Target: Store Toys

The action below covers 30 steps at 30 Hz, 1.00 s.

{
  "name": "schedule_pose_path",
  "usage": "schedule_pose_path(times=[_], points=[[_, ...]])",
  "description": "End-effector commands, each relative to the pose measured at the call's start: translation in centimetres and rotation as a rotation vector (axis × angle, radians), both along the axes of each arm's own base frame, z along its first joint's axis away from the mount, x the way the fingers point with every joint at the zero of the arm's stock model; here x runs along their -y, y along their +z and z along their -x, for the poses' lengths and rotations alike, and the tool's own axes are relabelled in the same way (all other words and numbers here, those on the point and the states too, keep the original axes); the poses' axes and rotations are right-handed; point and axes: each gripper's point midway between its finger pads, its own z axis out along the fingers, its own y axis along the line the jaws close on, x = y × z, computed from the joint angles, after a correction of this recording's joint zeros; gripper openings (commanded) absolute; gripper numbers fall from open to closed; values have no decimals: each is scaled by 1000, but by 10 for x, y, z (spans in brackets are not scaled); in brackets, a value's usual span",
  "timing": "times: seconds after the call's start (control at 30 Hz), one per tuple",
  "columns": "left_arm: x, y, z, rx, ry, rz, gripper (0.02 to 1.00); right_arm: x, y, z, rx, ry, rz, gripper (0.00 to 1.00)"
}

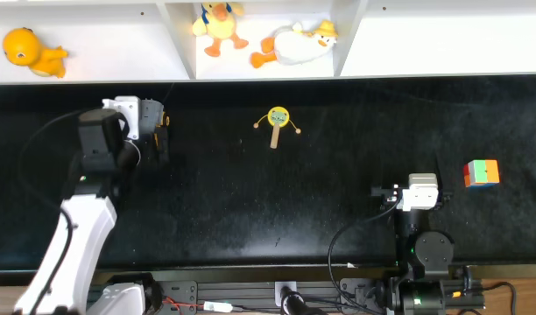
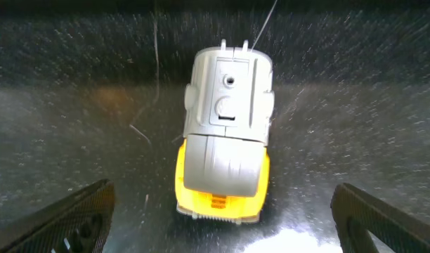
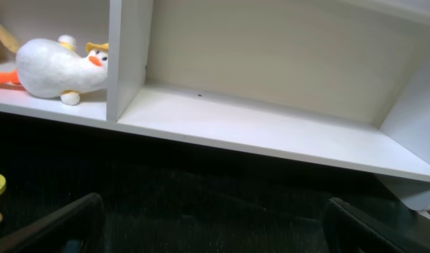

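Note:
A grey and yellow toy truck [image 2: 225, 140] stands on the black table, near its far left in the top view [image 1: 157, 117]. My left gripper [image 2: 222, 190] hangs over it, open wide, with one finger on each side of the truck's yellow end and not touching it. My right gripper [image 3: 213, 204] is open with nothing in it and sits well above the table at the near right [image 1: 408, 192], facing the white shelf [image 3: 271, 130]. A small yellow rattle drum [image 1: 278, 122] lies mid-table. A coloured cube [image 1: 481, 172] sits at the far right.
The shelf [image 1: 268, 74] runs along the table's far edge. Its left bay holds an orange duck [image 1: 31, 51]; the middle bay holds a yellow duck [image 1: 217, 26] and a white duck [image 1: 294, 44]. Cables run along the near edge.

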Motion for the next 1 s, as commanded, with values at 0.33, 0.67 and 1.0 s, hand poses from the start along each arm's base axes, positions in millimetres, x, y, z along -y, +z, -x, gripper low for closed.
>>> schedule_pose_path(times=[0.33,0.67,1.0], points=[[1,-25,-25,-53,-44,-27,954,1,-4,0,-2,-6,3,996],[5,-23,-33,-24,-56,-8,709,1,-4,0,-2,-6,3,996],[5,-22,-33,-19,-56,-9,573,1,-4,0,-2,-6,3,993]])
